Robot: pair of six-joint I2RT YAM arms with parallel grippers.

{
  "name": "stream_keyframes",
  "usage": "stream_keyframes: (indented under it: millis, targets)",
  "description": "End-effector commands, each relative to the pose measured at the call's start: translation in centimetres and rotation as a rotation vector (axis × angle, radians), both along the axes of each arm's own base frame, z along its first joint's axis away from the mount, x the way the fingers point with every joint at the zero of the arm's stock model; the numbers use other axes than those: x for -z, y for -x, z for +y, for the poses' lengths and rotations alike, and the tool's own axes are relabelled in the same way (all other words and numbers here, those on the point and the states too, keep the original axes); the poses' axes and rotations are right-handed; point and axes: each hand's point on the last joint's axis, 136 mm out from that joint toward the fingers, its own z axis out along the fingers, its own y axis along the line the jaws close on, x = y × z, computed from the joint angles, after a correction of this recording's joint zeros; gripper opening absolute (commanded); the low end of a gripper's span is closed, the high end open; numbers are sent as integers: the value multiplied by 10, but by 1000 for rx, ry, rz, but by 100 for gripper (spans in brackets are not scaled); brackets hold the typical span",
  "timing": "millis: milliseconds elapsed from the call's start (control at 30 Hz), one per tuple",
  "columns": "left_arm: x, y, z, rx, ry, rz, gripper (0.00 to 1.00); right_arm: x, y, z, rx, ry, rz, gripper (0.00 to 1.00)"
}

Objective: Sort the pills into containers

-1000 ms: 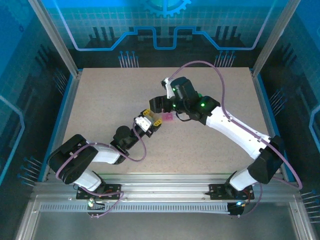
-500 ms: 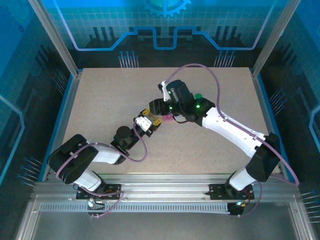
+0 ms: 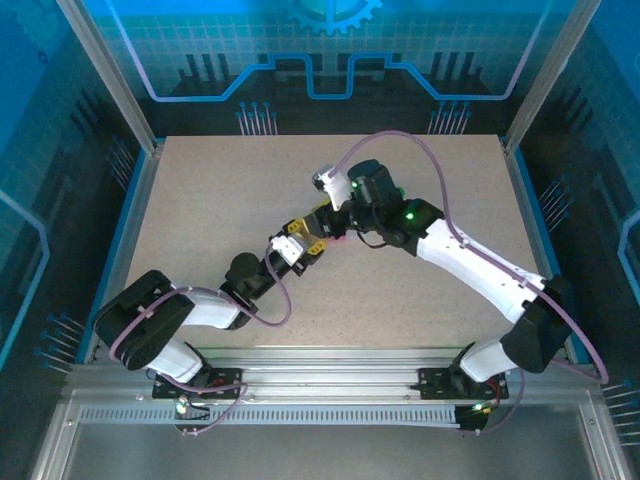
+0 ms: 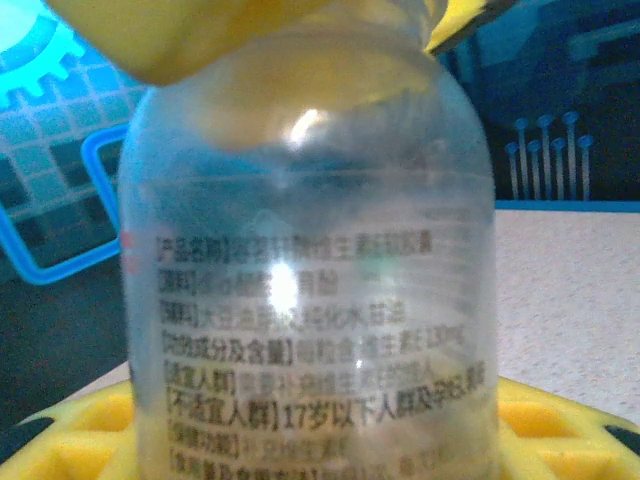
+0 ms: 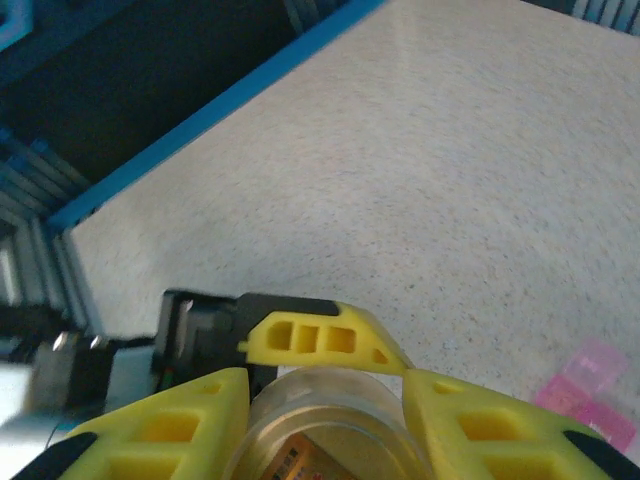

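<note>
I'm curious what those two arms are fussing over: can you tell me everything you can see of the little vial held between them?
The vial is small, round and translucent, probably plastic, with a brownish tint and rows of black printed Chinese text on its side. It narrows at a shoulder near the top and appears upright. The left gripper clamps its body, and the right gripper pinches its round top. What is inside, I cannot tell.
</note>
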Motion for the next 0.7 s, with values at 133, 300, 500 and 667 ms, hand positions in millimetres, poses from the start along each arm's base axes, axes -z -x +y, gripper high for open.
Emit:
stream_keyframes:
  millis: [133, 300, 500, 667]
  targets:
    - [-17, 58, -29, 348, 11, -65, 0, -9, 81, -13, -619, 44, -298, 14]
    - [-15, 70, -30, 412, 12, -53, 0, -28, 92, -29, -755, 3, -289, 14]
    - [-12, 67, -32, 410, 12, -36, 0, -39, 89, -30, -789, 40, -299, 14]
    - [-13, 58, -30, 364, 17, -34, 0, -46, 62, -28, -657, 92, -333, 14]
